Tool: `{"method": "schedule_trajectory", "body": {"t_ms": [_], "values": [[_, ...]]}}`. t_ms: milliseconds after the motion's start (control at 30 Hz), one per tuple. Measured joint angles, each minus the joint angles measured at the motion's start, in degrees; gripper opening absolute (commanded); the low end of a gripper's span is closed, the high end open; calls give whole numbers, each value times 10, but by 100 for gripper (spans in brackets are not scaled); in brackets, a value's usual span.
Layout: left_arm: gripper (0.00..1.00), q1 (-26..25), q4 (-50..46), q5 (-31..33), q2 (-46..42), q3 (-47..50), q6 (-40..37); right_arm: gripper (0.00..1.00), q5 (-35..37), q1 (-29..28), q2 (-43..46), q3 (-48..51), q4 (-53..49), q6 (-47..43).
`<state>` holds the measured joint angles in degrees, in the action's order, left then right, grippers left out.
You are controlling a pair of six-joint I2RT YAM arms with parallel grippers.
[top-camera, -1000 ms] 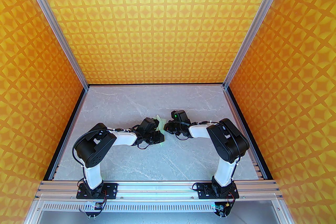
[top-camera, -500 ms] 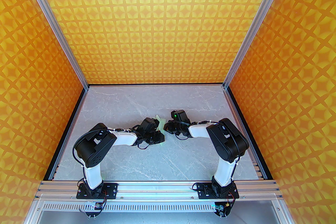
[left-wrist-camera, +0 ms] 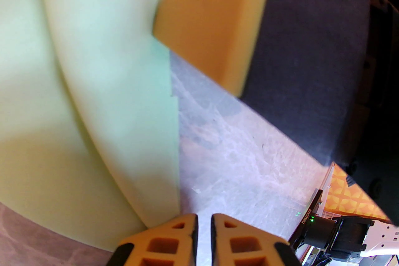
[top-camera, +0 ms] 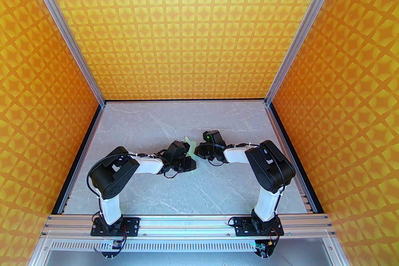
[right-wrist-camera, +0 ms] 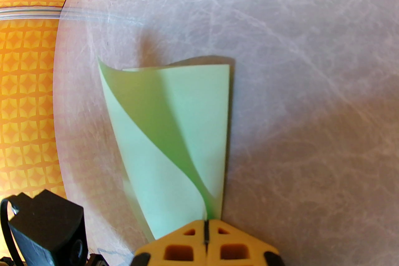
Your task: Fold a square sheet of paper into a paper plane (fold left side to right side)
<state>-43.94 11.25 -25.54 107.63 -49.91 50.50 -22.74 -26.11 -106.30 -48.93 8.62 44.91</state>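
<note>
1. Top view: the paper [top-camera: 192, 145] lay on the desk [top-camera: 149, 124], right at the tips of the right hand [top-camera: 197, 152]. The left hand [top-camera: 189, 162] sat over the paper, just across it from the right hand. Most of the sheet was hidden beneath the two.
2. Left wrist view: the left hand's fingers [left-wrist-camera: 174, 236] stood almost together, with a thin slit between them. The paper's curved edge ran down to them, but I could not tell whether it was caught in the slit. The right hand's tip sat at the paper's edge.
3. Right wrist view: the right hand [right-wrist-camera: 205, 225] was pressed together, its tips at the paper's near end. Whether it nipped or merely pinned the paper was unclear. Away from the right hand the flap [right-wrist-camera: 149, 108] bowed up uncreased, its far corner standing off the layer beneath.
4. Risks, as I judged them:
   - The bowed flap would likely spring open if the right hand let go before the fold was pressed flat.
   - With that corner off line, pressing now could set a skewed crease.
   - A sideways nudge from the right hand could slide the paper on the smooth desk.
</note>
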Motion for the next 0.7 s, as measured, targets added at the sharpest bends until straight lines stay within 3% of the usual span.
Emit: {"method": "schedule_trajectory", "body": {"t_ms": [700], "values": [[17,-21,23,13,-4,14,20,0,-2,0,-2,0,2,0]]}}
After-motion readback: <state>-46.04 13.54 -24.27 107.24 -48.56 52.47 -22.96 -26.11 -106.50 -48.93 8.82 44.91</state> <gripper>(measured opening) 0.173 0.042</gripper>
